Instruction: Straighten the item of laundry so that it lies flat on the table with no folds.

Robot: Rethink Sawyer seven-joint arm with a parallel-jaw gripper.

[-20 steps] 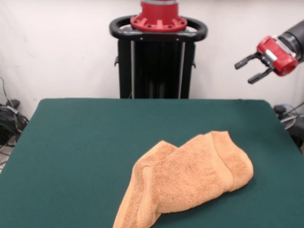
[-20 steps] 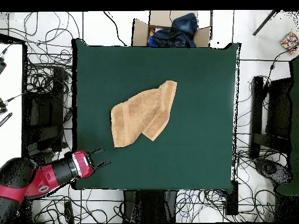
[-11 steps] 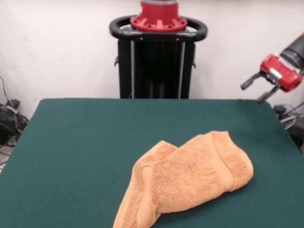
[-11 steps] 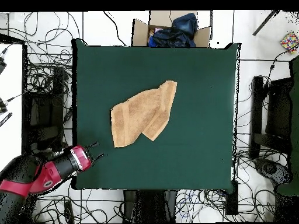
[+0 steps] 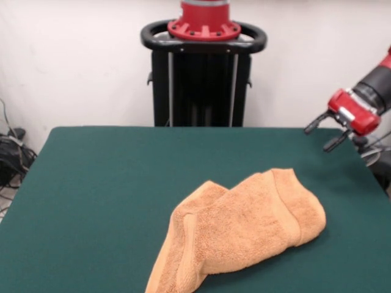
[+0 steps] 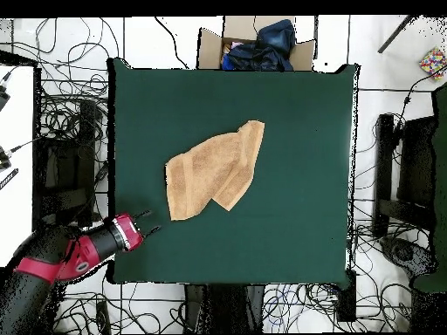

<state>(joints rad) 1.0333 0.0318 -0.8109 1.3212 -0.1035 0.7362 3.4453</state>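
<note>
A: Front view first: how is the gripper (image 5: pixel 324 134) held?

B: Spread and empty, raised over the table (image 5: pixel 110 183) corner. The towel (image 5: pixel 244 232) is seen below and well apart from it, doubled over, so a fold remains to be undone.

A: Overhead view?

B: The gripper (image 6: pixel 147 223) is again seen spread at the table (image 6: pixel 297 113) edge. The towel's (image 6: pixel 214 170) nearest corner lies just ahead of its tips, and bare felt is left all round for spreading.
</note>
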